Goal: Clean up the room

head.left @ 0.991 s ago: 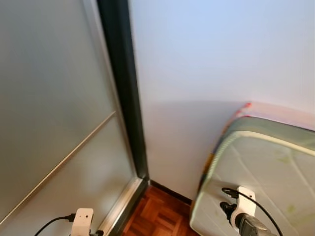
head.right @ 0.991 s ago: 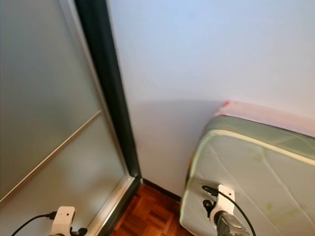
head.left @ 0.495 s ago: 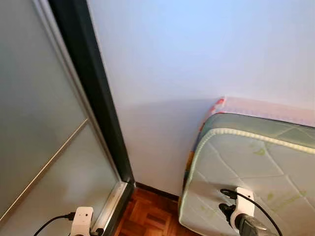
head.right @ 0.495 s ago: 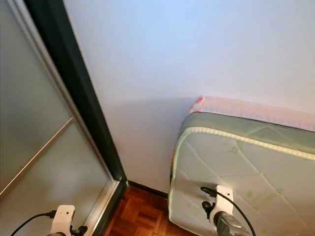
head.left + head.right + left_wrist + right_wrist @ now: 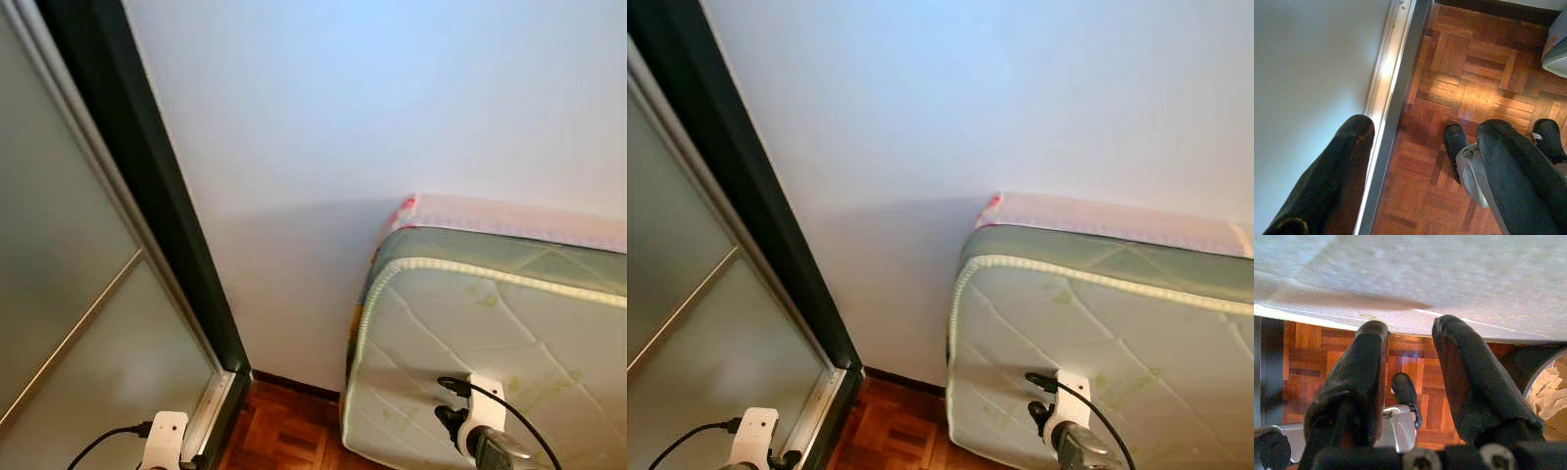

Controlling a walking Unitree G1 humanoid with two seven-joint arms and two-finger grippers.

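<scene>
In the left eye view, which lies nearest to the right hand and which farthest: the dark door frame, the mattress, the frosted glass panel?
1. Mattress: on the robot's right, directly beside the right hand.
2. Dark door frame: well to the left.
3. Frosted glass panel: far left, beyond the frame.

A narrow strip of parquet floor [image 5: 289, 431] lies open between the sliding door [image 5: 88, 323] and the mattress [image 5: 490, 333].

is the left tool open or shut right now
Open. In the left wrist view, the left tool has its two black fingers spread wide, with parquet floor showing between them, holding nothing.
</scene>
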